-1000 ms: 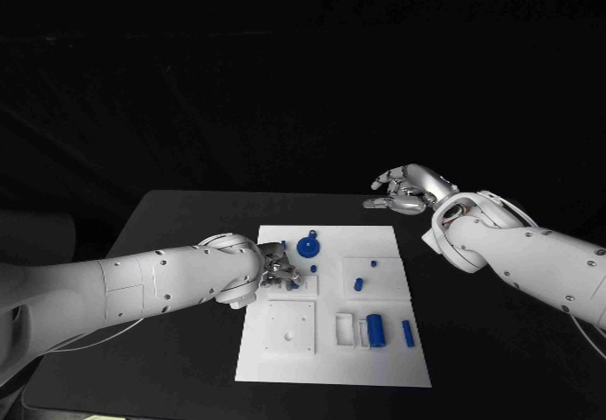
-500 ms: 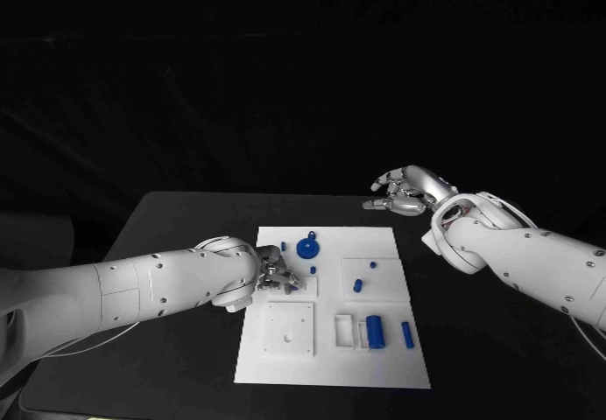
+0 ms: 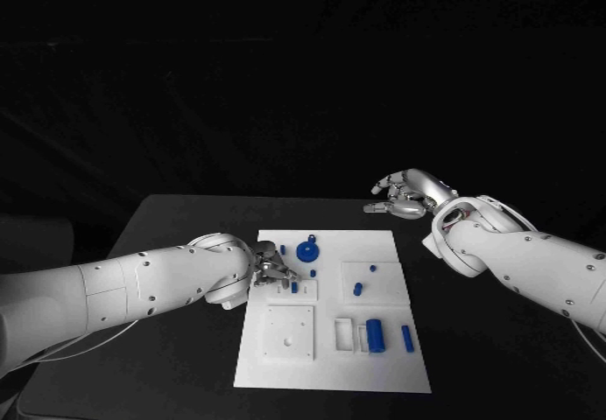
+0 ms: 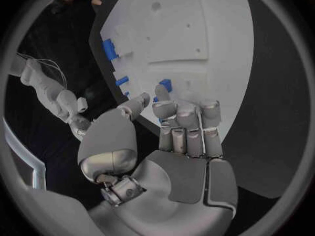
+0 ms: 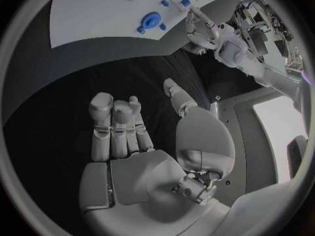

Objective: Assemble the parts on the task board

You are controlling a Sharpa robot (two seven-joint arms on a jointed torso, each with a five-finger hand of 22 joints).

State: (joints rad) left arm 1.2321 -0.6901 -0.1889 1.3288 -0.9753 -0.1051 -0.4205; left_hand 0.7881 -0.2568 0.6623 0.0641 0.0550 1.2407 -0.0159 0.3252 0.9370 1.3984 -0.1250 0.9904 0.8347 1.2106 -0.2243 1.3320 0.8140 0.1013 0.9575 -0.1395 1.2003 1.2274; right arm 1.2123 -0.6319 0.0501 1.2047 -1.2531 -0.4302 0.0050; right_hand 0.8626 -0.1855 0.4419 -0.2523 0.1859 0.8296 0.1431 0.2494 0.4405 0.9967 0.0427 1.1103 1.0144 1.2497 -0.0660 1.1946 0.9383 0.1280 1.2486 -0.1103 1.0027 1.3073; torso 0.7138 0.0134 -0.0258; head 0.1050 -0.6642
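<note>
In the head view, the white board (image 3: 334, 306) lies in the middle of the black counter (image 3: 177, 227). The left hand (image 3: 276, 269) is over the left edge of the board, near its far half, and its fingers are bent beside a small blue part (image 3: 293, 285) in the small white plate. It does not hold this part. A round blue part (image 3: 309, 251) stands on the far side of the board, just beside the hand. Two small blue parts (image 3: 359, 285) lie near the middle right. A long blue cylinder (image 3: 375, 332) and a thin blue pin (image 3: 406, 337) lie on the near right side. The right hand (image 3: 406, 194) hangs above the far edge of the counter, well apart from the board, with curled fingers and nothing in it.

In the left wrist view, the left hand (image 4: 167, 136) has its fingers close together, and the thumb and fingertips are apart, with a small blue part (image 4: 164, 84) on the board (image 4: 197, 31) just beyond them. Other blue parts (image 4: 110, 48) lie at the edge of the board.

In the right wrist view, the right hand (image 5: 138, 136) holds nothing; the fingers lie side by side, slightly bent, and the thumb stands apart. The board (image 5: 98, 10) with the round blue part (image 5: 152, 21) is well apart from it.
</note>
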